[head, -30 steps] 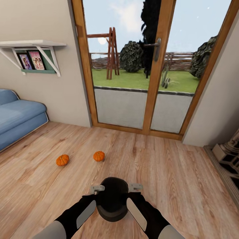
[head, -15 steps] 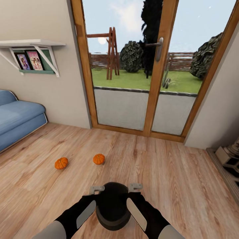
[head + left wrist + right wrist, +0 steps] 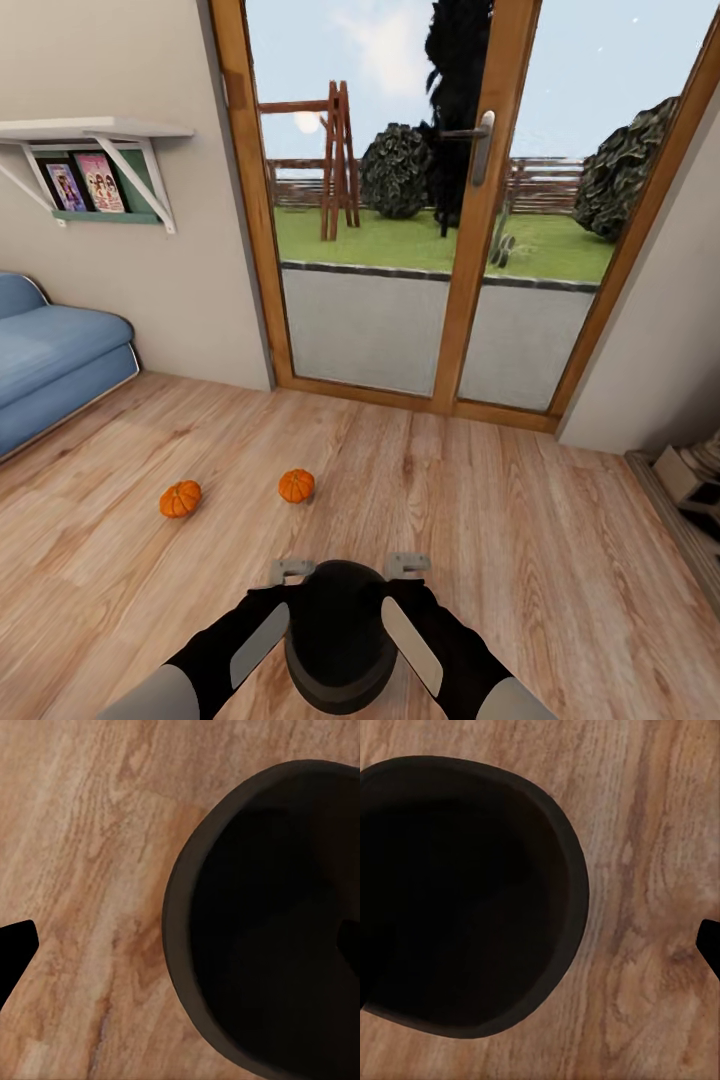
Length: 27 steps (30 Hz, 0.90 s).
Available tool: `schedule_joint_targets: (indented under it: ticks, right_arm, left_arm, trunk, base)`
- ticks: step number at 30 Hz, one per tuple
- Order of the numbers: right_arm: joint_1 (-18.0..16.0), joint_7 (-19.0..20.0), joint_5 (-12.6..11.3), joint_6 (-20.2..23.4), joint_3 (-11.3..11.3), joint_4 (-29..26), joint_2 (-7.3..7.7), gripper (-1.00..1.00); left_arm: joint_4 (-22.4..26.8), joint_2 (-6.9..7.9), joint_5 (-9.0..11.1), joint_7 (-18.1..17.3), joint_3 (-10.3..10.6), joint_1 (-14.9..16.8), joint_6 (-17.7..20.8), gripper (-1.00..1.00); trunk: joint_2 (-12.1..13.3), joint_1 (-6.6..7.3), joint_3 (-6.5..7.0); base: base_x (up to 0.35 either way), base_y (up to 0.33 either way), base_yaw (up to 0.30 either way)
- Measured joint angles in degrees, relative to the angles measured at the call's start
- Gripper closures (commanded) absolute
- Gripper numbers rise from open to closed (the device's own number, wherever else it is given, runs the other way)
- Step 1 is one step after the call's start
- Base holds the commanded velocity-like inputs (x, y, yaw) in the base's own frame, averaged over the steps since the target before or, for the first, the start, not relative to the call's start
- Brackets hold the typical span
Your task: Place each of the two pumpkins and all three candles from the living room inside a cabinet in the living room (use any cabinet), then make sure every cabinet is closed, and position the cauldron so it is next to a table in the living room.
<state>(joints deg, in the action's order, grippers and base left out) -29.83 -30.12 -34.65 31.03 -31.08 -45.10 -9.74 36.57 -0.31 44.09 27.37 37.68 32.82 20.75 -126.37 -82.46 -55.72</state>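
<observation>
Carrying: left claw and right claw each straddle the cauldron rim, one finger inside, one outside; whether pinching, cannot tell | advice: keep level, both arms moving together | around: two pumpkins on floor ahead-left, well apart; sofa left; glass door ahead blocks the way; no table visible

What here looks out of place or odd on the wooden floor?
Two small round orange pumpkins, one nearer the blue sofa and one nearer the glass door, lie loose on the bare floor. The squat black cauldron sits between both arms; nothing is spilled or damaged.
</observation>
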Motion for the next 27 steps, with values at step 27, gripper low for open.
schedule_joint_targets:
  ticks: [27]
  right_arm:
    - [0.0, 0.0, -0.02, -0.08, 0.0, 0.17, 0.02, -1.0]
  left_arm:
    - [-0.01, -0.06, 0.01, 0.0, 0.0, 0.0, -0.01, -1.0]
  trunk:
    - [-9.61, -5.27, -4.3]
  base:
    - [0.0, 0.0, 0.0]
